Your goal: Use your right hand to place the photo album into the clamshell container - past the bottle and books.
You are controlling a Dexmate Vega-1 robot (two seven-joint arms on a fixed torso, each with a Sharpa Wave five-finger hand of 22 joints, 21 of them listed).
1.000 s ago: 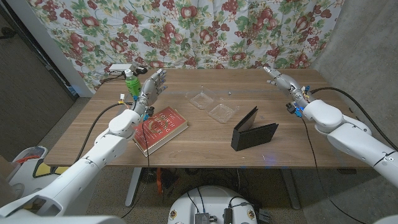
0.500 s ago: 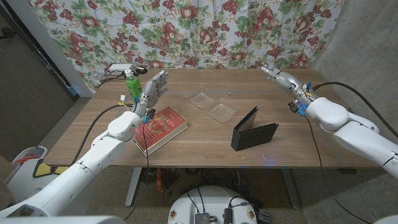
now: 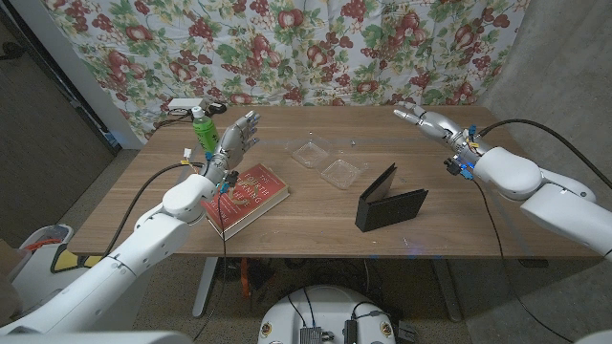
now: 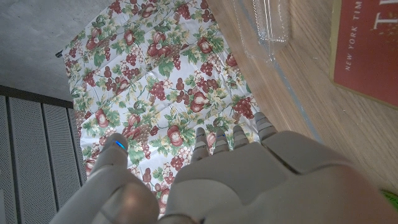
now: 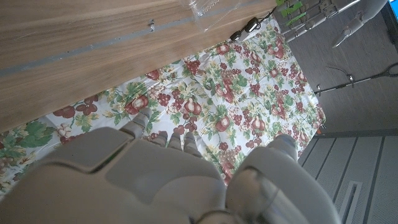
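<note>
The photo album (image 3: 390,198) stands on the tabletop (image 3: 306,225) as a black, partly opened cover, propped like a tent toward the near edge. It looks stiff and fairly light, with smooth covers that could slip and leaves that may swing shut or splay when lifted. A sound hold is probably across the top edge, pinching both covers together near the spine.

The right hand (image 3: 427,120) hovers above the far right of the tabletop, fingers extended and apart, holding nothing. From it the album lies at about 7 o'clock, well apart. The clamshell container (image 3: 328,162), clear and lying open, sits at about 10 o'clock from the album, near it.

The left hand (image 3: 236,137) is raised, fingers spread and empty, beside the green bottle (image 3: 203,129) and above the red book (image 3: 246,196).
</note>
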